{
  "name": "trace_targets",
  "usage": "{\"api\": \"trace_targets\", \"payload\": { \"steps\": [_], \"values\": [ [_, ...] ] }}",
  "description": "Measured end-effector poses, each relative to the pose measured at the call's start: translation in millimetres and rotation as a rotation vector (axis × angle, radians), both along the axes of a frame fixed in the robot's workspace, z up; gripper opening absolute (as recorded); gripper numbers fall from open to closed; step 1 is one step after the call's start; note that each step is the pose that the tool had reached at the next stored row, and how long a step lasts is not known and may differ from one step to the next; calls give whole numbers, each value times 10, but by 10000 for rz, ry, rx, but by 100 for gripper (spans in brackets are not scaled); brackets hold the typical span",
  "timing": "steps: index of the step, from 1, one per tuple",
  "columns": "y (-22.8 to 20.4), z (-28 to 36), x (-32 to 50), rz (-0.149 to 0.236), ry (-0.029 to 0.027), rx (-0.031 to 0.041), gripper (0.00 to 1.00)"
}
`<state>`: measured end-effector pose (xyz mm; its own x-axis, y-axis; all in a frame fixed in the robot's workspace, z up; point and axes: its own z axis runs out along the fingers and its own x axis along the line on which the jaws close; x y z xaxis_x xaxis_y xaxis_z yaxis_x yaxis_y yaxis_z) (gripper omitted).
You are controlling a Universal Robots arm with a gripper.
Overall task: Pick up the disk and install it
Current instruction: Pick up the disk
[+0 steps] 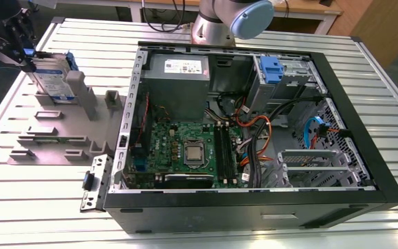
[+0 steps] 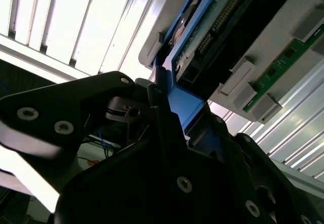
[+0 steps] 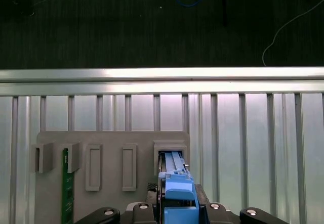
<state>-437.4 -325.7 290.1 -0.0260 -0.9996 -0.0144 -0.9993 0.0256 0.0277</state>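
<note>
Disk (image 1: 52, 83) stands on edge in the grey fixture (image 1: 54, 140), exterior view's left; leaves its blue carrier edge exposed; gripper (image 1: 27, 61) looks clamped on that edge; computer case (image 1: 365, 129) well apart.

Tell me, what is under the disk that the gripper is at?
The disk stands upright in a slot of the grey holder, which lies on the ribbed metal table. The gripper is shut on its top. Its bottom edge, down in the slot, is covered.

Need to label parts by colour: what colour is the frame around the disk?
Blue. The carrier frame of the disk shows best in the first wrist view.
</note>
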Motion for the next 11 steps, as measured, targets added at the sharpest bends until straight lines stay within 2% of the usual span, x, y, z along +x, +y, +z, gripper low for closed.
{"api": "trace_targets", "payload": {
  "steps": [5,11],
  "values": [
    [0,13,0,-1,0,0,36],
    [0,71,0,-1,0,0,36]
  ]
}}
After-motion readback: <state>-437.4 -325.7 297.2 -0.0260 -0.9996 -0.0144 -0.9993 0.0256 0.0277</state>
